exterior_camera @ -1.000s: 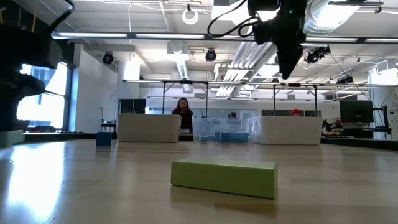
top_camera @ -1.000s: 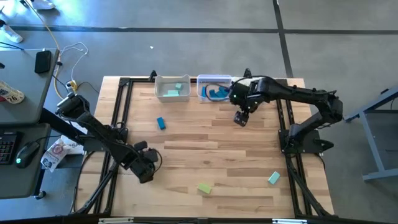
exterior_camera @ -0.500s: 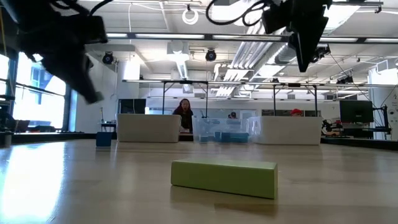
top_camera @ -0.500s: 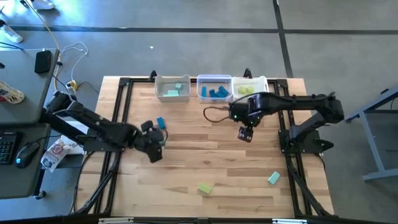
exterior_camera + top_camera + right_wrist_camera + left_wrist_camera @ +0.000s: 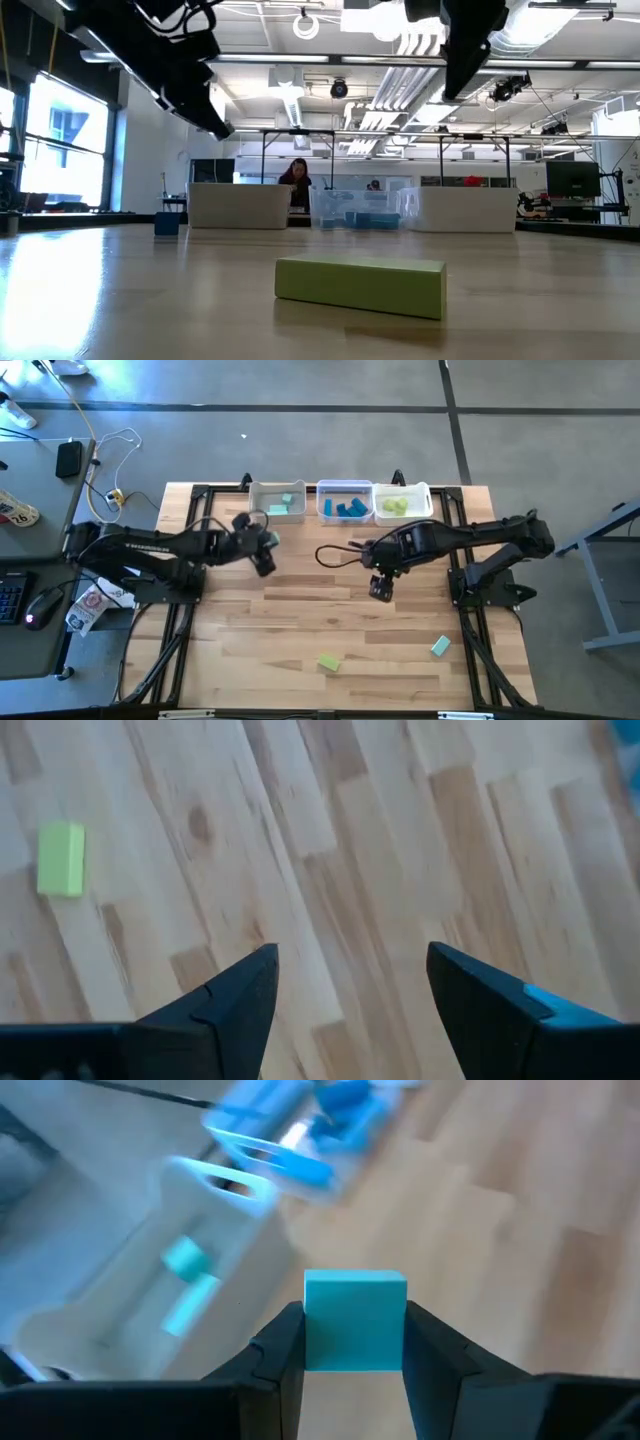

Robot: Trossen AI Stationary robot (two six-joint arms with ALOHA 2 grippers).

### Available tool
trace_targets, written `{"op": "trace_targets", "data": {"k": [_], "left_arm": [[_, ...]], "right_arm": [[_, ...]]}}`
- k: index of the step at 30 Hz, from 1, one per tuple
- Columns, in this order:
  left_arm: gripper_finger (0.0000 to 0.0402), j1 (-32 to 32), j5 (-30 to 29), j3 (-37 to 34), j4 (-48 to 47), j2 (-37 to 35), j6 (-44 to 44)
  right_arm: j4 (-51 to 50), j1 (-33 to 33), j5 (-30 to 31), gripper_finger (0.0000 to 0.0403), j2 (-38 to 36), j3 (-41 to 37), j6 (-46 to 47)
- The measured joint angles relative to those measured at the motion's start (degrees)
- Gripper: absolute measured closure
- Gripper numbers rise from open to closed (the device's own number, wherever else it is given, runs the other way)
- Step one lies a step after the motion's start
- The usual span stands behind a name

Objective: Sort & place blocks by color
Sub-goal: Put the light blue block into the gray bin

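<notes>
Left gripper (image 5: 262,552) clamped on a teal block (image 5: 354,1320), carried clear of the table (image 5: 300,622). In the high view it sits at about 7 o'clock from the pale-teal bin (image 5: 277,501), just short of the bin's near wall. The left wrist view shows that bin ahead with two teal pieces inside and free floor between them. Judgement: the drop turns on clearing the near rim; the blue bin (image 5: 345,501) is close to it at 3 o'clock, so little sideways margin.

Right gripper (image 5: 381,587) spread wide, empty, over bare table near centre. Yellow-green block (image 5: 329,661) lies at about 7 o'clock from it, long axis slightly off the table's width; open room all round. Second teal block (image 5: 441,646) at about 4 o'clock from it, near the right frame rail. Right arm is nearer both. Yellow-green bin (image 5: 402,503) at the far edge.
</notes>
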Motion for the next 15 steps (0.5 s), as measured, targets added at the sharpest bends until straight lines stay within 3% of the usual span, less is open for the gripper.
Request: {"op": "trace_targets", "data": {"k": [9,15], "left_arm": [[0.0300,15.4,0.5,0.0,11.0,1.0,12.0],[0.0300,24.9,6.8,0.0,18.2,3.9,19.3]], "right_arm": [[2.8,0.1,8.2,0.0160,0.0,0.0,1.9],[3.5,0.1,14.3,0.0160,0.0,0.0,4.0]]}}
